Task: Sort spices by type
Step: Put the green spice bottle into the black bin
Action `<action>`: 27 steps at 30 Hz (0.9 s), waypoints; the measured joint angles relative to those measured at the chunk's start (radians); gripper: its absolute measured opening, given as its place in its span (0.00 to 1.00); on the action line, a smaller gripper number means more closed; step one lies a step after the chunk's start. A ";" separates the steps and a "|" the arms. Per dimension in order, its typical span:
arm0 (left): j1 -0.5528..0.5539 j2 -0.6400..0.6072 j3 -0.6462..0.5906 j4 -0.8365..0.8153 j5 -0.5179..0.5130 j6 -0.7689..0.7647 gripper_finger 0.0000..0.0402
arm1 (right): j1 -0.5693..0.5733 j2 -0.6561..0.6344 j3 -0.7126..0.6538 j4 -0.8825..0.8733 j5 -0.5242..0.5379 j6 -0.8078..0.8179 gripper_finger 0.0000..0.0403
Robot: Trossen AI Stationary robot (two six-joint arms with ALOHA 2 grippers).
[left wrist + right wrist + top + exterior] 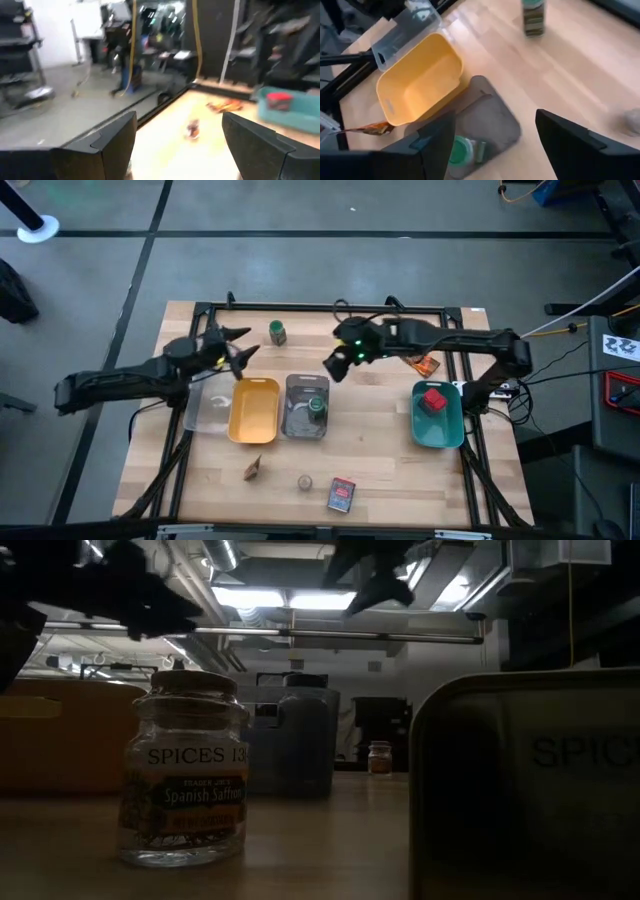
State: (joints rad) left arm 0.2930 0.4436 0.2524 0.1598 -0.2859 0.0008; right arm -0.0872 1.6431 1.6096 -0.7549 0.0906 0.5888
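While the high view lays out the whole table, only the low view makes any writing readable: the cork-topped jar close to that camera reads "SPICES 13" over a "TRADER JOE'S Spanish Saffron" label, and the dark box beside it shows part of the word "SPIC". A second small jar stands far off in that view.

From above, the right gripper hangs with its fingers spread and nothing between them, just beside the far edge of the grey tray, where a green-lidded jar already sits. Its wrist view shows that jar directly under the released fingers, the yellow tray empty beside it, and the other green-lidded jar standing on bare wood farther ahead, details the overhead picture gives only coarsely. A brown-orange packet peeks in at the edge of that wrist view.

The left gripper is also spread wide and empty, just beyond the far edge of the yellow tray. Its wrist view looks across the table past its fingers to a small brown jar, an orange packet and a red box lying in the teal tray.

Well away from both grippers, at the table's near edge, lie the other packet, a tan-grey jar and the second red box. The teal tray with its red box sits under the right arm's elbow, with the orange packet just behind it.
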 joint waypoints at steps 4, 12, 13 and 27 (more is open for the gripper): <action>0.074 0.229 0.107 -0.049 0.000 -0.032 0.69 | 0.000 -0.072 0.000 -0.075 0.059 0.000 0.68; 0.212 0.648 0.286 -0.121 0.047 -0.054 0.69 | 0.001 -0.164 0.000 -0.225 0.155 0.002 0.68; 0.225 0.687 0.303 -0.122 0.059 -0.052 0.69 | 0.001 -0.169 0.000 -0.245 0.162 0.005 0.68; 0.330 0.941 0.412 -0.139 0.098 -0.026 0.69 | 0.002 -0.170 0.000 -0.391 0.216 0.007 0.68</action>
State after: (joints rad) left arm 0.6227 1.3846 0.6640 0.0211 -0.1881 -0.0254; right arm -0.0853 1.4727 1.6093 -1.1460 0.3061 0.5955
